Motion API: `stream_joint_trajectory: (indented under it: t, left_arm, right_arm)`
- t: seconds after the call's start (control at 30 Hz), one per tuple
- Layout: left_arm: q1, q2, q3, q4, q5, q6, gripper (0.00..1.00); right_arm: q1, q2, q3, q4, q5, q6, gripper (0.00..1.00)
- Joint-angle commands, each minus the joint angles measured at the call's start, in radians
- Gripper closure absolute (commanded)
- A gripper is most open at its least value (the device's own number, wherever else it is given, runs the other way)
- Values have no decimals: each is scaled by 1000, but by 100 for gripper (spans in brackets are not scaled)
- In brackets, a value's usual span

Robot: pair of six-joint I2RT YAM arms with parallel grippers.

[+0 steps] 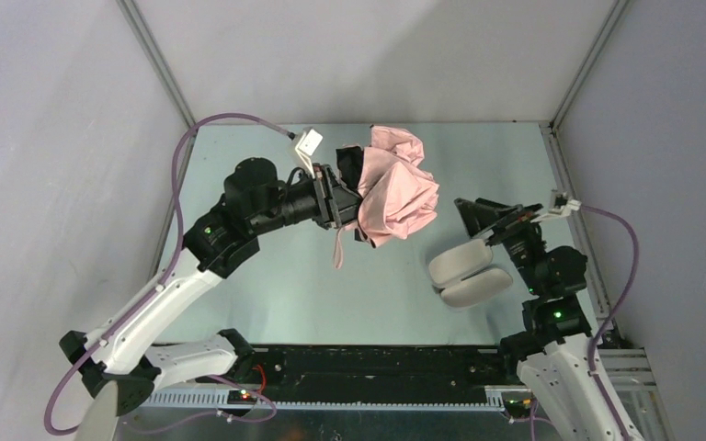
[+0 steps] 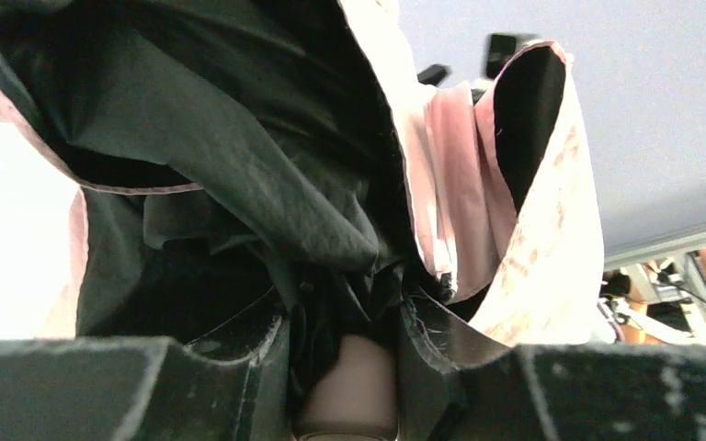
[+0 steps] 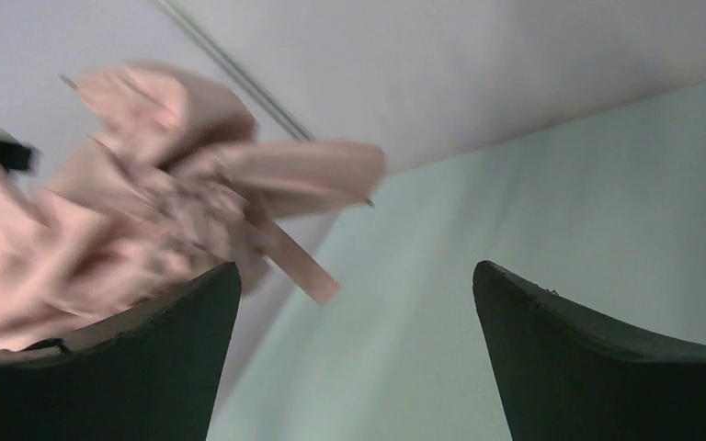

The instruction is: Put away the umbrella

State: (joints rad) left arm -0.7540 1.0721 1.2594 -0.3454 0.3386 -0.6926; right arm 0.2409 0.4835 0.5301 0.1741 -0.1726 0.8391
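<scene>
- the umbrella [image 1: 395, 188] sits just above centre in the top view, off the table [image 1: 276, 294] as far as I can tell. The pink fabric is all loose and bunched up, not rolled tight at all
- its long axis runs roughly left-right across the frame: handle end on the left, fabric lump on the right, with the strap [image 1: 338, 246] dangling below the handle
- left gripper [image 1: 347, 197] has it. In the left wrist view the fingers are clamped partway closed on the little pink handle [image 2: 349, 377], dark lining spilling over everything
- right gripper [image 1: 487, 213] is just right of the fabric, near but not touching. Jaws are spread wide with nothing in them, and its own camera looks over at the canopy in the upper left
- the grey-lilac case [image 1: 464, 273] is lower right of the umbrella, right beside the right arm. It looks like a clamshell lying open, and I can't see anything in it
- my guess: the fabric end has to go down and to the right to reach that case, and it needs tidying first
</scene>
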Motion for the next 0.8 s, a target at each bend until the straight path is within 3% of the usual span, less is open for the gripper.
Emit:
stream_joint_trajectory:
  t: [0.0,0.1,0.27,0.57,0.77]
  left_arm:
    - [2,-78,67,106,61,-81,100]
    - [2,-101,72,107,82,-114,100]
    - [0,-122,66,134,127,-169,100]
    - [0,-118,97,158,200,-225,100]
    - [-2,-105,136,155,243,-251,100]
  right_arm:
    - [-34,33,-156,203,-191,-101,1]
    - [-39,98,-266,440,-283,-51,1]
    - [9,312,-276,731,-469,-91,4]
    - [179,651,-171,1052,-585,-180,6]
    - [241,795,-74,1135,-593,-203,6]
